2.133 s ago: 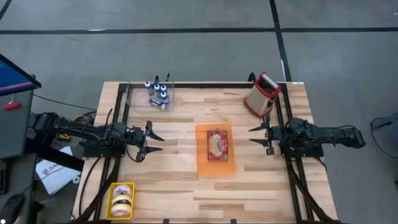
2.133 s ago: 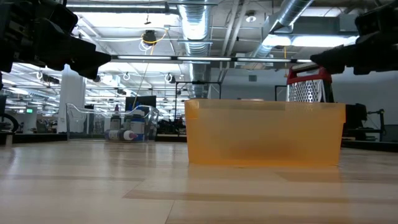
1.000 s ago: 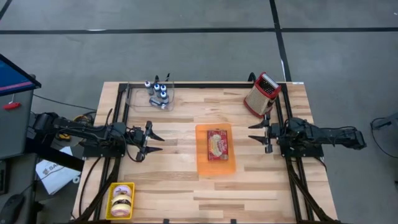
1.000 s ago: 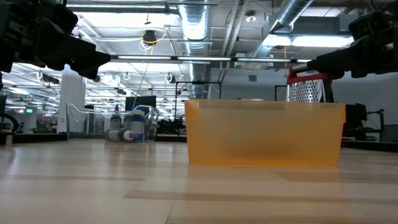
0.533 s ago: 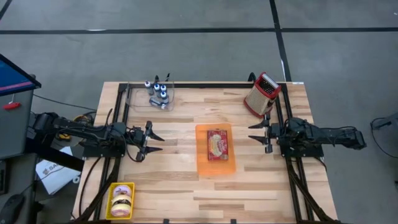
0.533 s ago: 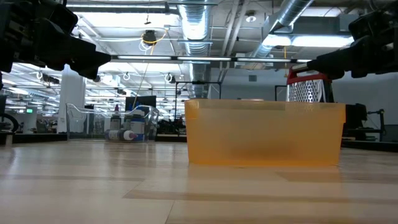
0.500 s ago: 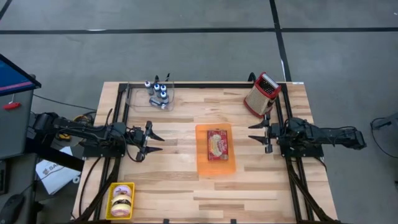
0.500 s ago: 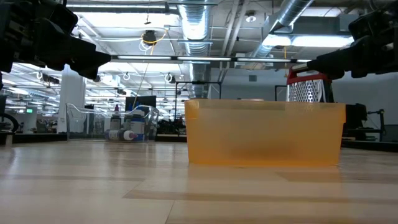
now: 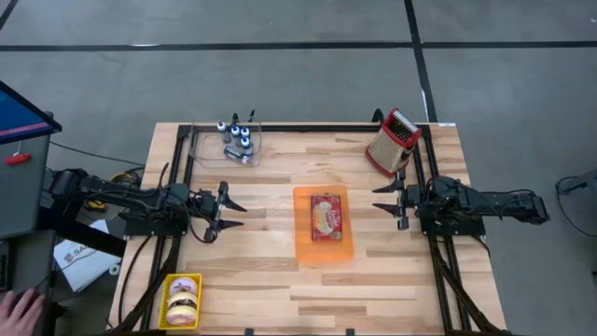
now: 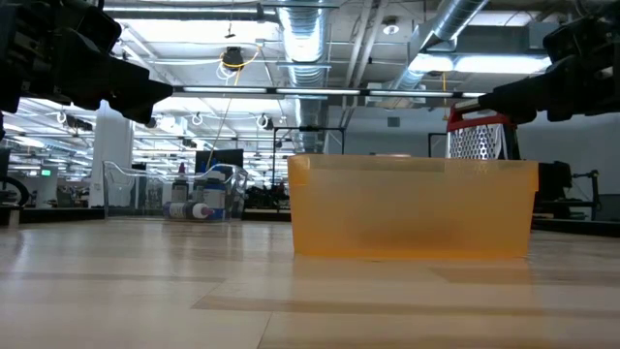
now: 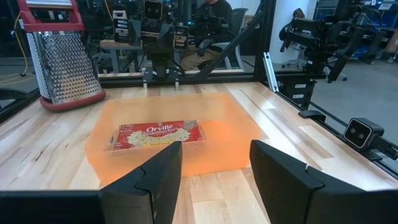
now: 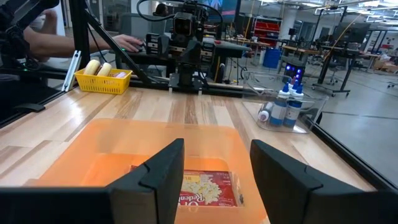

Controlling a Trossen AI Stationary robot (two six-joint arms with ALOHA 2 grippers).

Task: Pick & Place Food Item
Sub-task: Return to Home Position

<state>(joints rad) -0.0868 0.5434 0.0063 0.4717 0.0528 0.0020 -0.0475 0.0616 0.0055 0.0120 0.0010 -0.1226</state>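
An orange see-through bin [image 9: 323, 245] stands at the table's middle. A flat red and yellow popcorn packet [image 9: 326, 217] lies on its floor, label up, and also shows in the left wrist view [image 11: 158, 135] and the right wrist view [image 12: 202, 186]. My left gripper [image 9: 242, 215] hovers level to the left of the bin, open, fingers pointing at it, with nothing between them [image 11: 214, 180]. My right gripper [image 9: 376, 201] hovers level to the right of the bin, open and holding nothing [image 12: 217, 177]. Both stand clear of the bin.
A metal cheese grater with a red top [image 9: 393, 142] stands at the far right. A clear tray of small bottles [image 9: 236, 142] sits at the far left. A yellow basket of rolls [image 9: 182, 301] sits at the near left corner. A person's hand [image 9: 19, 308] shows beyond it.
My left arm has kept still; my right gripper has shifted and turned slightly. A person's hand has come into view off the table's near left corner.
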